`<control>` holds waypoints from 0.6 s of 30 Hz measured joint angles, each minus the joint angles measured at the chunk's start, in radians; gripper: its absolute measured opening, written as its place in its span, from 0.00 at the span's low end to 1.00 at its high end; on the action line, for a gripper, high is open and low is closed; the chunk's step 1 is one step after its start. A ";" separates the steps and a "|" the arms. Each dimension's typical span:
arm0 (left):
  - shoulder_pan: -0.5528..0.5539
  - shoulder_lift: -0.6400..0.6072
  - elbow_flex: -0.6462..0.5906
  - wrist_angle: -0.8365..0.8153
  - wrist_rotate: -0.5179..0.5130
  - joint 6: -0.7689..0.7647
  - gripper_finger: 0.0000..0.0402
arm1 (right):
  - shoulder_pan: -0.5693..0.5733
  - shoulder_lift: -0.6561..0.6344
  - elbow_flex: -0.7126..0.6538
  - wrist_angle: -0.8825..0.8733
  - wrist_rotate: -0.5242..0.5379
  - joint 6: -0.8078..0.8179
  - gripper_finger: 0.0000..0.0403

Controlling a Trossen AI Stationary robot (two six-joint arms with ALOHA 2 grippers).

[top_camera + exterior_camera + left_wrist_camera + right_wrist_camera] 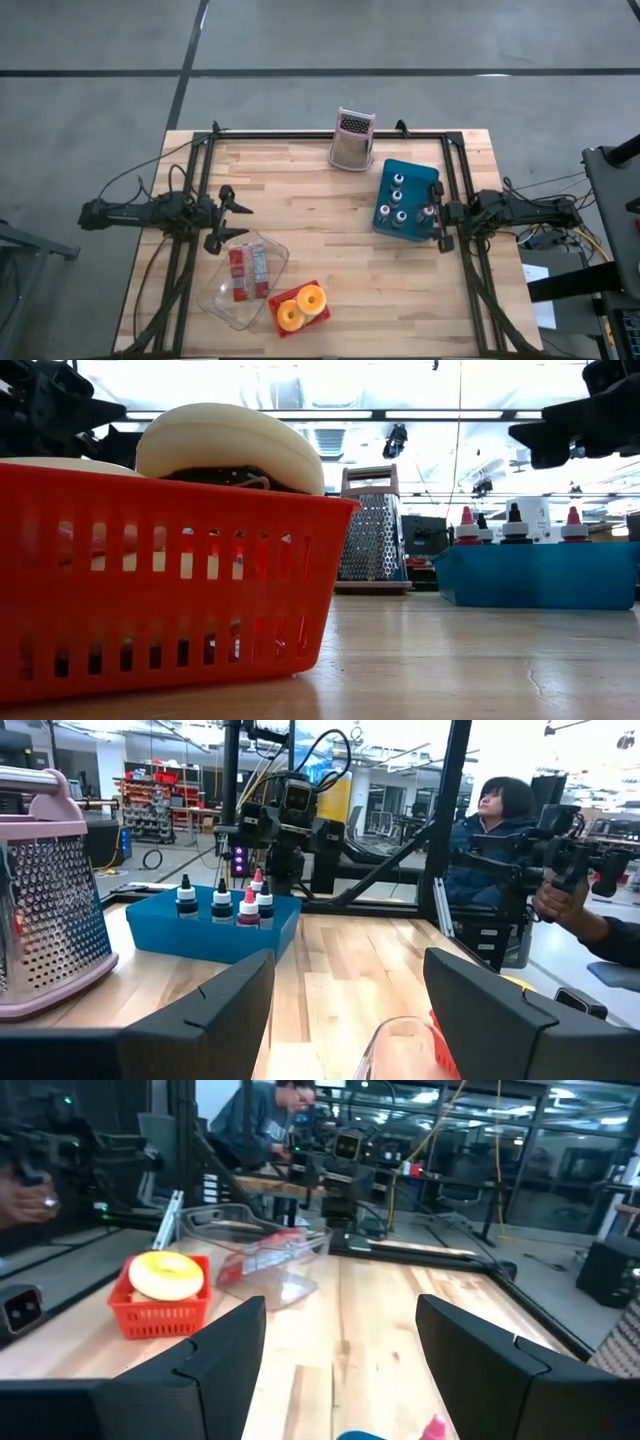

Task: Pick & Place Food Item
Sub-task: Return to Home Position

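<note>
Plastic small dropper bottles (pixel 247 908) in the blue bin (pixel 200 935) seem light, slippery, wanting a mid-body grip; my left claw (pixel 347 975) and right claw (pixel 340 1310) stand open.

No lettering can be read anywhere; the red popcorn bag (pixel 248 272) carries print (too small to decipher).
</note>
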State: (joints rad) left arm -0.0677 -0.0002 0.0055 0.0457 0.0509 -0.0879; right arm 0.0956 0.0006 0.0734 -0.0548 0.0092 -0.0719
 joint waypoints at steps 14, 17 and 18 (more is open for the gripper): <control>0.000 0.000 0.000 -0.020 -0.004 0.002 0.65 | 0.000 0.000 -0.033 0.007 0.013 0.019 0.65; 0.000 0.000 0.000 -0.038 -0.034 0.001 0.65 | 0.000 0.001 -0.033 0.007 0.013 0.020 0.65; 0.000 0.000 0.000 -0.039 -0.046 0.001 0.65 | 0.000 0.001 -0.033 0.007 0.013 0.020 0.65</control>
State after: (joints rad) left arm -0.0677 -0.0002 0.0059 0.0063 0.0045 -0.0872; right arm 0.0956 0.0017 0.0406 -0.0481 0.0224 -0.0521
